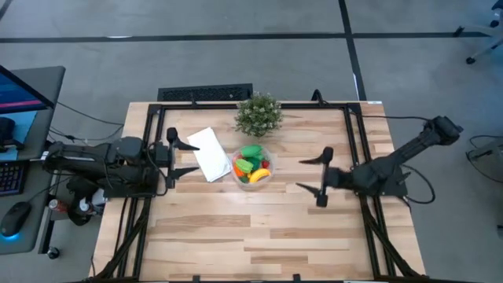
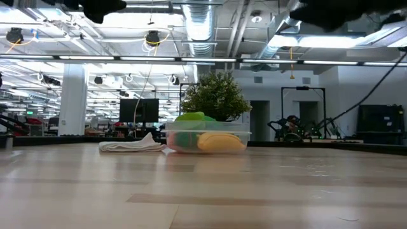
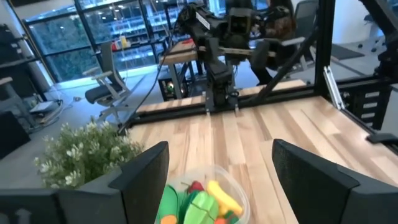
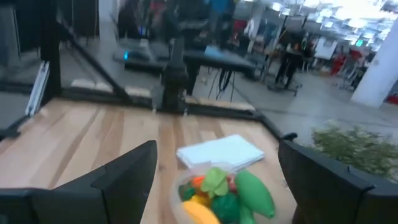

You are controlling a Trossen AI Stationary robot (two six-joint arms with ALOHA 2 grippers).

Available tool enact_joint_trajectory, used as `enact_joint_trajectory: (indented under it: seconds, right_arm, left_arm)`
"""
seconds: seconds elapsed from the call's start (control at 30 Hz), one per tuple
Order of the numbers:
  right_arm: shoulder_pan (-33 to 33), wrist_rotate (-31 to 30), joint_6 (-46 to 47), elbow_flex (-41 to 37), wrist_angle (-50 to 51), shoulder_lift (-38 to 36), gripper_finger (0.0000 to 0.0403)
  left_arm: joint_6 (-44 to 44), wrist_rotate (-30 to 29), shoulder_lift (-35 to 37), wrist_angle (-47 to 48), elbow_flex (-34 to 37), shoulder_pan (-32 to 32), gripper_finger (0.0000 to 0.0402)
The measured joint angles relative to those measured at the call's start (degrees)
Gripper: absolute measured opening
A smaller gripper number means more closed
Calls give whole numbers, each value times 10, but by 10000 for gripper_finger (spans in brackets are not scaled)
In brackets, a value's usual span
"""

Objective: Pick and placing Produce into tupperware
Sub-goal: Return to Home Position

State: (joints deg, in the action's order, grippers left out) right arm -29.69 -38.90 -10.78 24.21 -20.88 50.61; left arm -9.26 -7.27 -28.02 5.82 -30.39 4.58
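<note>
At the left edge of the wooden surface (image 1: 259, 228), the left pincer (image 1: 196, 157) hangs with its fingers partly open, empty, its tips near the left edge of a flat white cloth (image 1: 209, 153). Just right of the cloth, near the surface's middle, sits the clear round tupperware (image 2: 236, 134). The produce (image 1: 251, 163) is piled inside it: a green piece (image 1: 251, 151) on the far side, a yellow banana (image 1: 260, 174) on the near side, and red and orange bits between. A bushy potted plant (image 1: 258, 115) stands just behind it. Well to the right, the right pincer (image 1: 299, 174) points at the tupperware, fingers apart and empty.
</note>
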Motion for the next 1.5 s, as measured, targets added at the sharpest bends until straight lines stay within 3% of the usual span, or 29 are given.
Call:
enact_joint_trajectory:
  seconds: [0.13,0.4,0.63,0.8,0.93,1.07,1.5]
  right_arm:
    - [40,71,-17,-74,-58,-72,328]
    - [170,318,17,-122,-27,-174,328]
    - [312,486,39,-124,1,-192,328]
    - [379,569,36,-125,20,-192,328]
    - [378,583,19,-165,12,-207,328]
    - [370,538,21,-220,-27,-267,328]
    - [365,523,-18,-238,100,-466,328]
  left_arm:
    - [4,1,10,-3,15,0,277]
    - [-11,65,68,-14,61,0,277]
    - [-13,65,137,-42,110,0,277]
    - [-7,65,181,-27,136,0,277]
    - [10,63,225,45,140,0,277]
    - [21,60,279,82,140,0,277]
    - [25,68,279,91,138,0,277]
